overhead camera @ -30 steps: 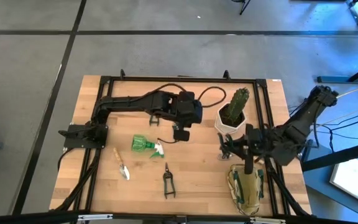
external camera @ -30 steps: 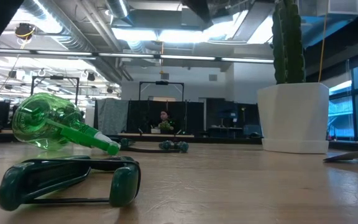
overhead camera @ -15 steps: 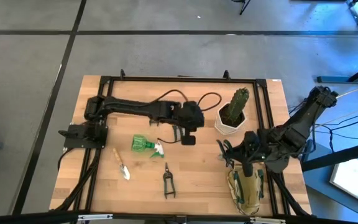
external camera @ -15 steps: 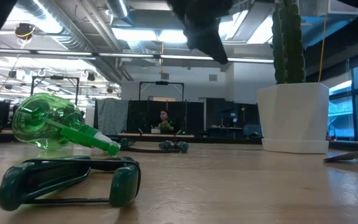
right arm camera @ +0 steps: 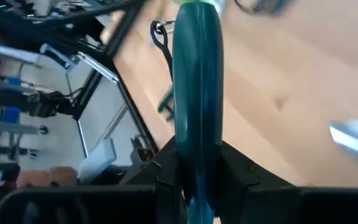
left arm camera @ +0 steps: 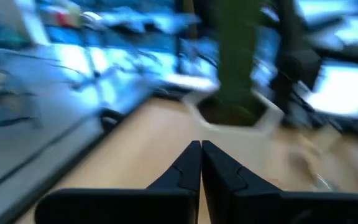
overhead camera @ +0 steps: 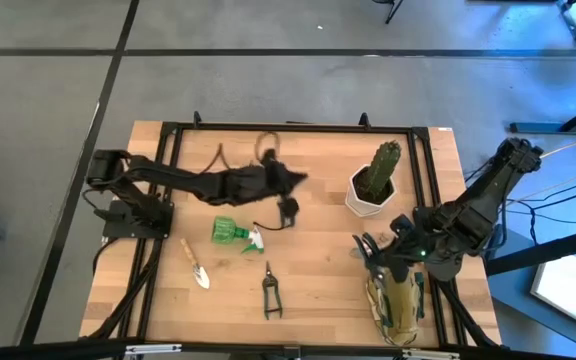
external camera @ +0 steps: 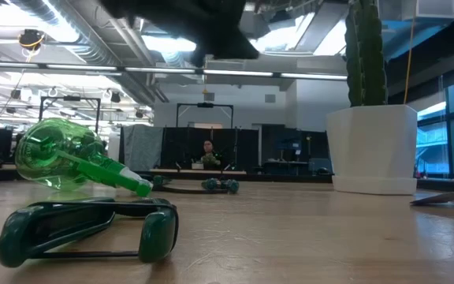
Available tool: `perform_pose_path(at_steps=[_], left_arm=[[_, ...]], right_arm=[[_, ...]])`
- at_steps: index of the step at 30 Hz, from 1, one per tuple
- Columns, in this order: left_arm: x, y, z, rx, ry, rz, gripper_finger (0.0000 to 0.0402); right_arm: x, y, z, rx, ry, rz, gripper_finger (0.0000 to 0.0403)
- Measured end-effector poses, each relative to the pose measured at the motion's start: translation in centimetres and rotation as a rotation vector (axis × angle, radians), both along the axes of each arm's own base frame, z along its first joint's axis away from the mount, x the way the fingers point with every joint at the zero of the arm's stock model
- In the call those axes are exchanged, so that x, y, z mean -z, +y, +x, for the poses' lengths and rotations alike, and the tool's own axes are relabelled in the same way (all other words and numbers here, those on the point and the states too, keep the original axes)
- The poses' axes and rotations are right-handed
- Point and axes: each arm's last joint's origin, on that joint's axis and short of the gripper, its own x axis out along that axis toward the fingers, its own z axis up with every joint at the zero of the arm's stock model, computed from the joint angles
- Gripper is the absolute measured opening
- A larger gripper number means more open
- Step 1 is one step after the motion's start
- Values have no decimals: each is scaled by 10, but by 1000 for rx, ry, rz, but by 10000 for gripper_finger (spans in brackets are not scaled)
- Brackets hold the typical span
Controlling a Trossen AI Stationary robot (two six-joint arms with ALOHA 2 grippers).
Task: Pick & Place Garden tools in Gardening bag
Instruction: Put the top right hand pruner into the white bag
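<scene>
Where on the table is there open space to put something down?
Bare wood lies between the shears and the bag, and at the table's far-left corner. It is crowded around the spray bottle, trowel, and near the cactus pot.

A tall green cactus [overhead camera: 386, 160] stands in its white pot [overhead camera: 368, 199] near the wooden counter's [overhead camera: 318, 270] far right corner.

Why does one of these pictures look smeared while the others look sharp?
The left wrist view is streaked with motion blur: the cactus and room smear, though the left gripper stays crisp. In the high view, that arm blurs too. The low view is sharp, with bright ceiling lights behind the spray bottle.
</scene>
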Motion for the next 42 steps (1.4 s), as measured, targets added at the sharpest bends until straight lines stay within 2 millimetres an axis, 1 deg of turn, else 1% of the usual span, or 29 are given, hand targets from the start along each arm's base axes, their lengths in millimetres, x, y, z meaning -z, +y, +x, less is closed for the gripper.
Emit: perform_pose_path(at_steps=[5,9,13,16,20,24,26,29,33,37,42], left_arm=[[-12,19,-22,-156,-196,39,13],[-14,31,-31,-207,-218,73,10],[-17,38,-34,-203,-228,75,5],[-16,36,-33,-189,-213,74,2],[-14,30,-32,-165,-191,71,2],[-13,20,-30,-134,-189,65,6],[-14,14,-30,-117,-199,54,7],[-14,5,-29,-88,-206,49,8],[-13,-12,-28,-37,-197,36,5],[-12,-31,-28,22,-194,14,4],[-13,-52,-30,30,-209,8,6]], right_arm=[[2,4,-3,103,29,142,61],[1,11,-1,155,79,156,61],[-15,22,3,195,178,69,61],[-32,35,7,209,242,12,61],[-47,54,10,241,343,-35,61],[-51,72,9,301,436,-49,61],[-48,80,9,323,477,-44,61],[-40,93,6,353,493,-22,61],[-30,106,-2,388,562,-7,61],[-21,115,-11,401,652,-29,61],[-14,120,-9,396,659,-73,61]])
